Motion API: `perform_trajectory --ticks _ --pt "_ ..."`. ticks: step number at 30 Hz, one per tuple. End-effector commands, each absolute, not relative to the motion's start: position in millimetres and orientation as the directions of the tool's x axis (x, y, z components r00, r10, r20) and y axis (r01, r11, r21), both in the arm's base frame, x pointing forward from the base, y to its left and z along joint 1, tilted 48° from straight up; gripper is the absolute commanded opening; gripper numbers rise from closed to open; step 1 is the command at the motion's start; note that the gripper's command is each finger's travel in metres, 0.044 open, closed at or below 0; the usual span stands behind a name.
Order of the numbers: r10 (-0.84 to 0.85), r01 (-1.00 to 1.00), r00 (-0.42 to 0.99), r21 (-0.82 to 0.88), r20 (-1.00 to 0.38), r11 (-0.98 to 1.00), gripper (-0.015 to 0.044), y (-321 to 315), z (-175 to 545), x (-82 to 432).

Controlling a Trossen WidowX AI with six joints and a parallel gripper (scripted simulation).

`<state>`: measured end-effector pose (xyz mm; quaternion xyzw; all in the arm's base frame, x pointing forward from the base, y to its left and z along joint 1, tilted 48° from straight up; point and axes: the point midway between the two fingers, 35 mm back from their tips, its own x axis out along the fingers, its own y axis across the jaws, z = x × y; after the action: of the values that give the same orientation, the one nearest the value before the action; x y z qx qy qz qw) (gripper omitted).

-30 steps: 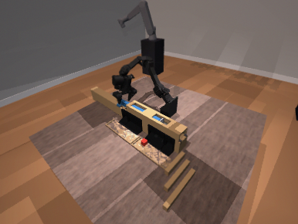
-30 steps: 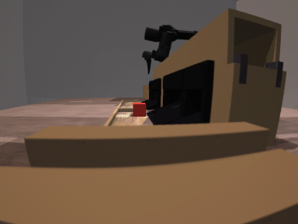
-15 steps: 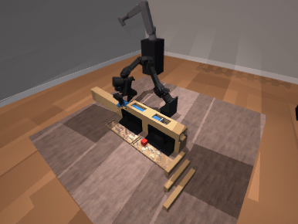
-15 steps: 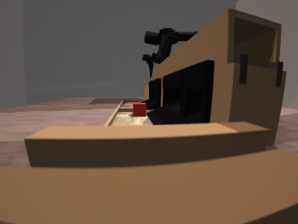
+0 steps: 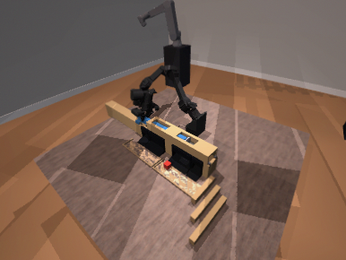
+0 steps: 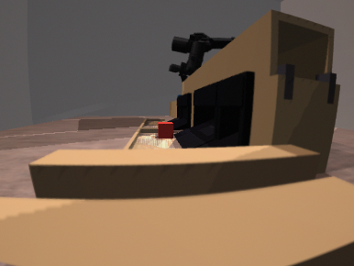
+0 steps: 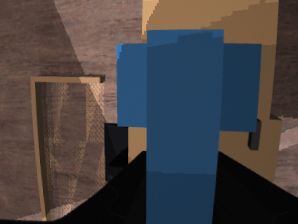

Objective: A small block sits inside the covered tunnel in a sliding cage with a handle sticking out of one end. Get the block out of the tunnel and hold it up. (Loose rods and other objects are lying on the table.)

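The long tan tunnel (image 5: 206, 145) (image 6: 266, 92) has dark panels along its near side and roof openings that show blue parts of the cage (image 5: 160, 125). A blue handle (image 5: 139, 120) (image 7: 182, 100) with a crosspiece sticks out at the far-left end. My gripper (image 5: 143, 117) (image 7: 180, 160) is shut on the handle's bar, one finger on each side. In the exterior view its fingers are mostly hidden behind the tunnel. A red block (image 5: 167, 164) (image 6: 165, 129) lies outside the tunnel, on the shallow tray. A small pale thing shows in the right roof opening; I cannot tell what it is.
The mesh-floored tray (image 5: 181, 180) (image 7: 36, 150) lies along the tunnel's near side. Several tan rods (image 5: 209, 220) (image 5: 206, 203) (image 6: 174, 176) lie by the tunnel's near-right end. A tan beam (image 5: 118, 111) runs on from the far-left end. My arm's base (image 5: 196, 123) stands behind the tunnel.
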<state>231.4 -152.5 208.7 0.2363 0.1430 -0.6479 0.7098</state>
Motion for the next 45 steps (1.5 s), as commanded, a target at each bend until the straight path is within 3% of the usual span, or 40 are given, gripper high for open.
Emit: perform_trajectory --ticks 1,45 --pt "-0.850 0.987 0.118 0.154 -0.513 0.044 0.0000 -150 202 232" --pt "-0.850 0.986 0.121 0.157 -0.512 0.046 0.0000 -141 184 231"
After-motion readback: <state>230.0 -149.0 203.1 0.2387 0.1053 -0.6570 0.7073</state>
